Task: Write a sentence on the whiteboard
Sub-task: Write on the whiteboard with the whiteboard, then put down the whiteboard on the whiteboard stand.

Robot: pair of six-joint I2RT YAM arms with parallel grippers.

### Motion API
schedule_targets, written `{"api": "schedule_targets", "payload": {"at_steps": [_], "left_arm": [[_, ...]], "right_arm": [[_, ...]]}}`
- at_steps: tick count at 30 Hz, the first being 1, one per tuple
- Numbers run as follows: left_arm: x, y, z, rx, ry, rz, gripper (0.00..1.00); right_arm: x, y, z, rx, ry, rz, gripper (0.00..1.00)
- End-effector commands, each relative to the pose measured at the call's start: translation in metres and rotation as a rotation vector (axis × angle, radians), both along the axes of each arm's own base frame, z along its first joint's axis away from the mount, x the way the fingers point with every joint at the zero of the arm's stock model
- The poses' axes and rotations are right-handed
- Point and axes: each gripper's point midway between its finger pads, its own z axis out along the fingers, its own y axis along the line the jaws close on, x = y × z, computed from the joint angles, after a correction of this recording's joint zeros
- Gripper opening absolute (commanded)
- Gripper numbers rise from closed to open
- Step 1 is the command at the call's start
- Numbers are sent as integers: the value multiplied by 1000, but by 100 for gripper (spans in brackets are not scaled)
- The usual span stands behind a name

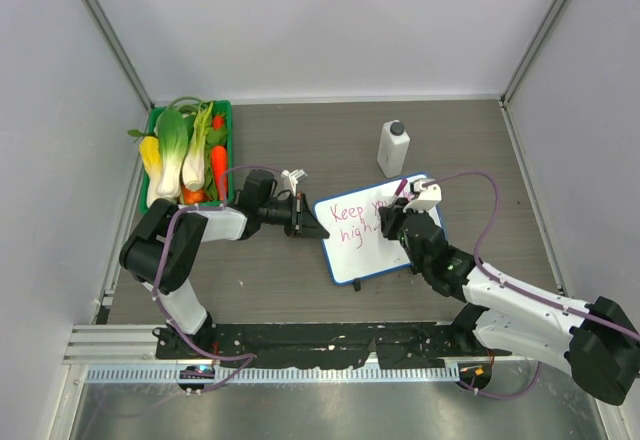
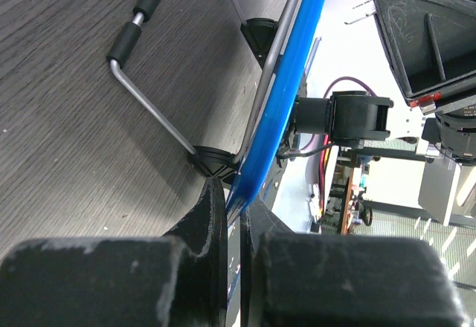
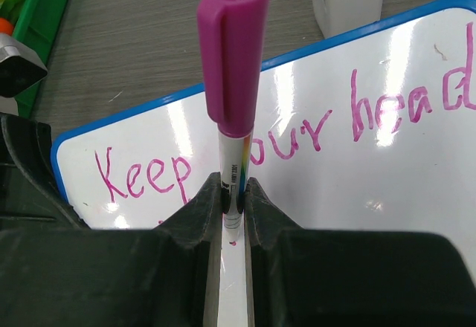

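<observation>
The work area is a dark wood-grain table [image 1: 480,160] enclosed by plain white walls. A green bin [image 1: 224,110] of toy vegetables sits at the far left, and a white bottle [image 1: 393,148] with a dark cap stands just beyond the board's far edge.

The whiteboard [image 1: 370,255] lies mid-table, slightly skewed, between the two grippers. The left wrist view shows its blue rim [image 2: 286,96], black feet and a bent wire stand [image 2: 149,111] against the table.

The sentence [image 1: 352,210] is in pink-red marker: a first line reading "Keep your head" [image 3: 320,130] and a second line beginning "high" in the overhead view.

Left arm: the elbow is folded near the left wall and the forearm runs level to the right. The left gripper [image 1: 305,218] meets the board's left edge, its fingers pinched almost together on the blue rim [image 2: 236,223].

Right arm: it extends from the near right corner, angled left and away. The right gripper [image 1: 392,222] is poised over the board's right-centre. Its fingers are clamped narrowly on a marker [image 3: 234,82] with a purple cap end pointing away from the gripper [image 3: 233,201]. The marker tip is hidden, so contact with the board cannot be determined.
</observation>
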Motion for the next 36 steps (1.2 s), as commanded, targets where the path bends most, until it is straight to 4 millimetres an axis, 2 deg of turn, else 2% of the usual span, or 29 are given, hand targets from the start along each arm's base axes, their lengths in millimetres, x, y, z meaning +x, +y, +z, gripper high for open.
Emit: {"api": "schedule_targets", "payload": {"at_steps": [1, 3, 8, 12, 16, 20, 23, 28, 31, 33, 36], "left_arm": [[-15, 4, -30, 98, 145, 26, 0], [-14, 4, -30, 98, 145, 26, 0], [-15, 3, -30, 98, 145, 22, 0], [-15, 4, -27, 99, 138, 19, 0], [-14, 6, -29, 127, 126, 17, 0], [-14, 10, -32, 166, 113, 12, 0], [-11, 14, -32, 206, 70, 22, 5], [-10, 21, -22, 253, -18, 30, 27], [-8, 23, -10, 252, -77, 46, 46], [-6, 25, -3, 250, -110, 66, 56], [-3, 26, 10, 240, -163, 88, 66]], "right_arm": [[0, -10, 2, -6, -10, -40, 1], [0, -10, 15, 7, -28, -37, 1], [-5, -15, 66, 112, -108, -47, 1], [-16, -33, 110, 258, -200, -93, 1], [-25, -46, 136, 336, -246, -123, 1], [-27, -47, 144, 340, -240, -118, 2], [-26, -43, 139, 326, -209, -109, 1], [-25, -33, 142, 331, -178, -76, 1], [-25, -27, 141, 335, -161, -59, 1], [-25, -26, 141, 343, -157, -57, 1], [-24, -23, 139, 355, -145, -53, 1]]}}
